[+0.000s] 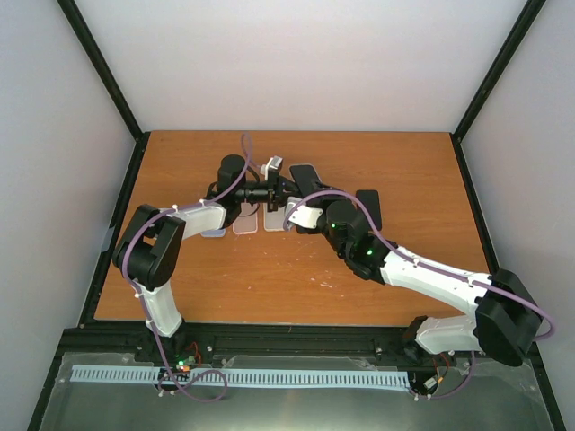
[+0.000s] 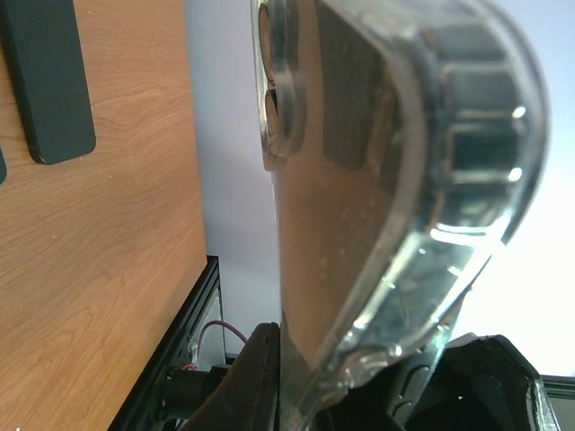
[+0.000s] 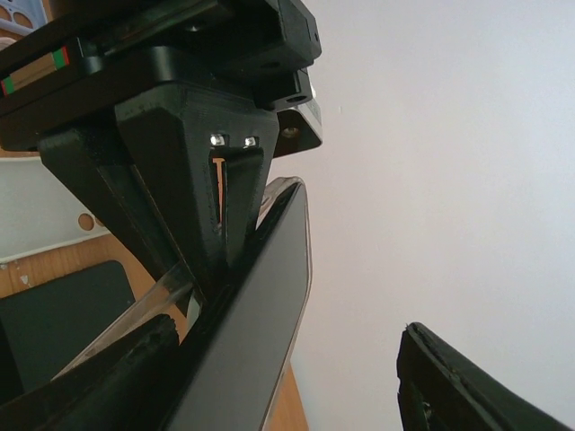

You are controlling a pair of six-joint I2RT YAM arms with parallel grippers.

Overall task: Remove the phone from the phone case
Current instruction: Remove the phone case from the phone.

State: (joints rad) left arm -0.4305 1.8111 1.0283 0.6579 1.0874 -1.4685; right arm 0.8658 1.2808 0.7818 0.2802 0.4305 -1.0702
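Between the fingers of the left gripper (image 2: 373, 386) stands the clear phone case (image 2: 413, 135), pinched near one end and held up off the table (image 2: 108, 224), its camera cut-out toward the top of the left wrist view. That grip looks firm, with the jaws closed onto the case.

Opposite it, the right gripper (image 3: 283, 382) has its jaws spread around the free end. One finger sits close against the dark slab of the phone (image 3: 260, 314), and the other finger (image 3: 467, 386) stands well apart from it, so nothing is pinched on that side yet.

The phone appears to be seated in the case, though the clear case stands away from it at the gripped side, with a gap between them. I judge that lifting and presenting are done. The work proper remains: closing on or pushing the phone, freeing an edge from the lip, and drawing the two apart.

Below on the table lie a dark handset (image 2: 49, 81) and, in the top view, some pale flat pieces (image 1: 244, 220).
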